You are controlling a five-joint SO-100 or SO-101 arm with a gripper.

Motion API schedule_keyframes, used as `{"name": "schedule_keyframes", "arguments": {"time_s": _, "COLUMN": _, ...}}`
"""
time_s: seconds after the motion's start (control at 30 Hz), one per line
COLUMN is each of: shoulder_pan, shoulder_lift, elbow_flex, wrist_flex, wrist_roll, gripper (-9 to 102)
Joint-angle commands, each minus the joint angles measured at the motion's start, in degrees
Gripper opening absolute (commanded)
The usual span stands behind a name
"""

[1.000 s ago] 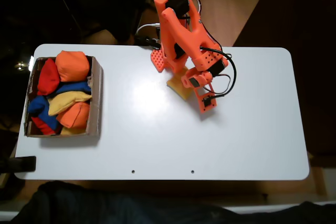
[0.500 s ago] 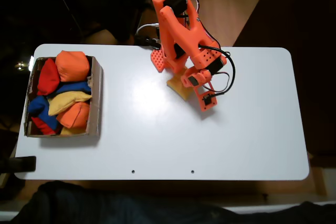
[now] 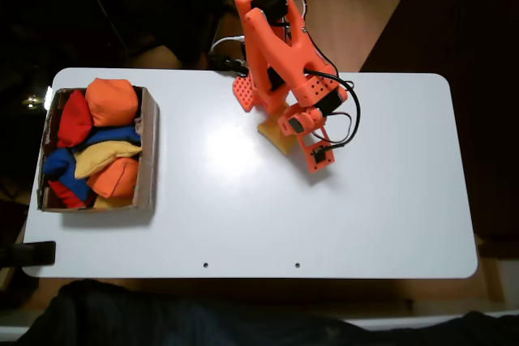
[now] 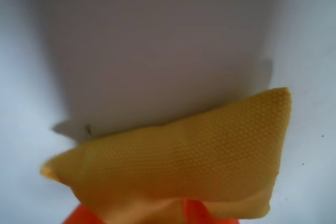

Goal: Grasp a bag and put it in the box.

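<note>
A golden-yellow bag [image 3: 276, 137] lies on the white table just below the arm's base, partly covered by the orange arm. In the wrist view the bag [image 4: 199, 156] spans the lower half of the picture, its fabric bunched between my two orange fingertips at the bottom edge. My gripper [image 4: 142, 217] is closing on the bag's near edge; in the fixed view the gripper [image 3: 285, 130] sits right over the bag. The brown cardboard box [image 3: 149, 151] stands at the table's left end, well apart from the bag.
The box holds several beanbags in orange, red, blue and yellow [image 3: 104, 155]. The white table [image 3: 243, 216] is bare between box and arm. The arm's base clamp [image 3: 242, 93] sits at the far edge. A dark object [image 3: 32, 253] rests at the front left corner.
The arm's wrist has shifted slightly left and toward the base over the bag. The bag stays in nearly the same spot.
</note>
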Motion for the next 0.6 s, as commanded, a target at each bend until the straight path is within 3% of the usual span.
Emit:
{"name": "schedule_keyframes", "arguments": {"time_s": 0.0, "shoulder_pan": 0.8, "shoulder_lift": -1.1, "elbow_flex": 1.4, "wrist_flex": -1.7, "wrist_roll": 0.0, "gripper": 16}}
{"name": "schedule_keyframes", "arguments": {"time_s": 0.3, "shoulder_pan": 1.2, "shoulder_lift": -1.1, "elbow_flex": 1.4, "wrist_flex": -3.0, "wrist_roll": 0.0, "gripper": 0}}
{"name": "schedule_keyframes", "arguments": {"time_s": 0.57, "shoulder_pan": 1.4, "shoulder_lift": -0.5, "elbow_flex": 1.0, "wrist_flex": -3.5, "wrist_roll": 0.1, "gripper": 0}}
